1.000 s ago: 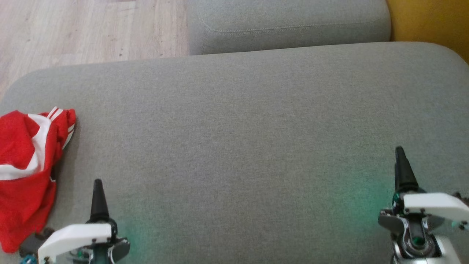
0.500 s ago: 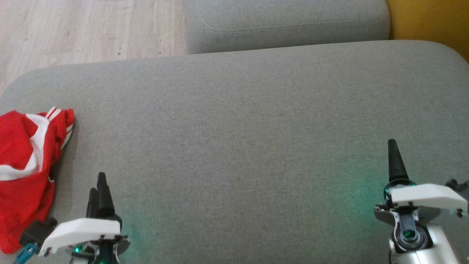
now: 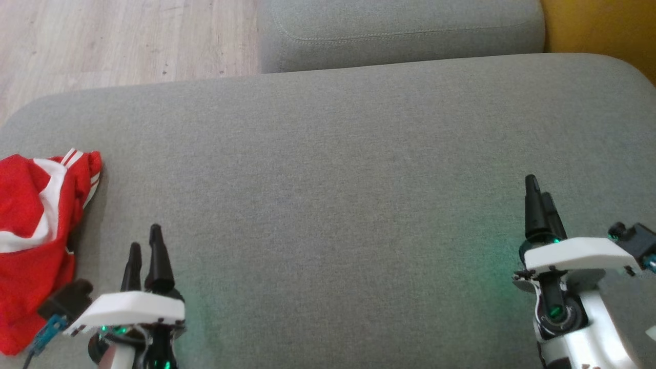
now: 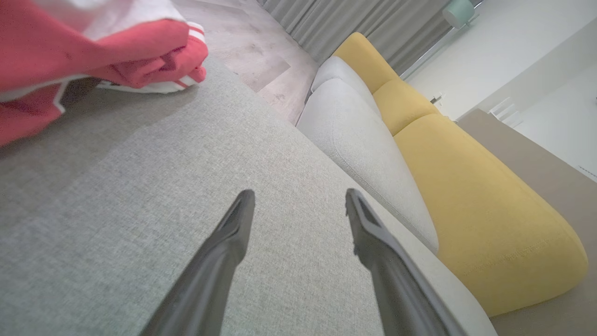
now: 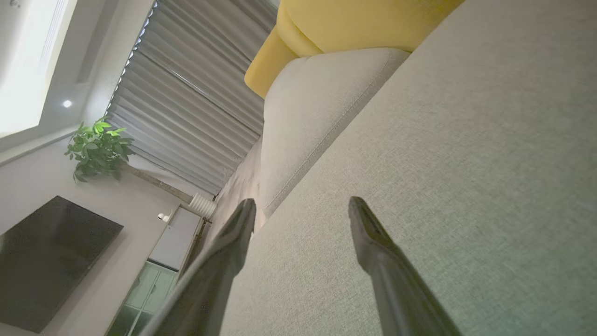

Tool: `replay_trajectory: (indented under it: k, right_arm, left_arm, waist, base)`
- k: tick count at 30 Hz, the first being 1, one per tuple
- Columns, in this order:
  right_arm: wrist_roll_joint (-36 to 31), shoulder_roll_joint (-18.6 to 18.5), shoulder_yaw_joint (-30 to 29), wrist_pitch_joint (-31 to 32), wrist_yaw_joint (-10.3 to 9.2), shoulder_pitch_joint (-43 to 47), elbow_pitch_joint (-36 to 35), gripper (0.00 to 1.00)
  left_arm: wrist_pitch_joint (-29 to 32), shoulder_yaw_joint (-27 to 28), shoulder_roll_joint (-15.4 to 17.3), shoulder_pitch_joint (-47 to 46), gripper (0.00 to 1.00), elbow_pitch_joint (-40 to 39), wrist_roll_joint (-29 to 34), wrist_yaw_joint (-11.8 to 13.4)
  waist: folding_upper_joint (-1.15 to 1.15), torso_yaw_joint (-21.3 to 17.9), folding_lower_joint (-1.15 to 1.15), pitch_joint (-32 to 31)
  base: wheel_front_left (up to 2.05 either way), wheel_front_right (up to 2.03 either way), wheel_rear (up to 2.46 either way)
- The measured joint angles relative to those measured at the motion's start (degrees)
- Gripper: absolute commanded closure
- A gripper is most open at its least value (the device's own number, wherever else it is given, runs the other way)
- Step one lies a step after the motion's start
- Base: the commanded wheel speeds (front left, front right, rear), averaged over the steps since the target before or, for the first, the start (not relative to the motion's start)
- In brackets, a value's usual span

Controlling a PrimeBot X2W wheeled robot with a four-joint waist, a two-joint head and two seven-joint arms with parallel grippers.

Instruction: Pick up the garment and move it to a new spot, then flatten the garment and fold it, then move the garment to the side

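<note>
Steer the spread left hand [image 3: 144, 237] onto a raised fold of the crumpled red jersey [image 3: 31, 230] at mid-left and pinch deep; the right hand [image 3: 539, 187] is spread too.

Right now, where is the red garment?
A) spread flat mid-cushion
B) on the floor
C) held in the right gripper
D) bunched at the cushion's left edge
D: the garment lies crumpled at the left edge of the grey cushion, to the left of the open, empty left gripper.
</note>
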Motion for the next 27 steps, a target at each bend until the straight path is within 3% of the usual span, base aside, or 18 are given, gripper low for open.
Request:
replay_trajectory:
  k: [27]
  right_arm:
    - [-21.68, -0.11, 3.30, -4.39, 0.00, -1.24, 3.86, 0.00]
  left_arm:
    - [-4.65, -3.76, 0.53, -0.35, 0.00, 3.52, 21.91, 0.64]
  waist:
    - [0.00, -0.75, 0.00, -0.46]
  base:
    - [0.00, 0.00, 0.00]
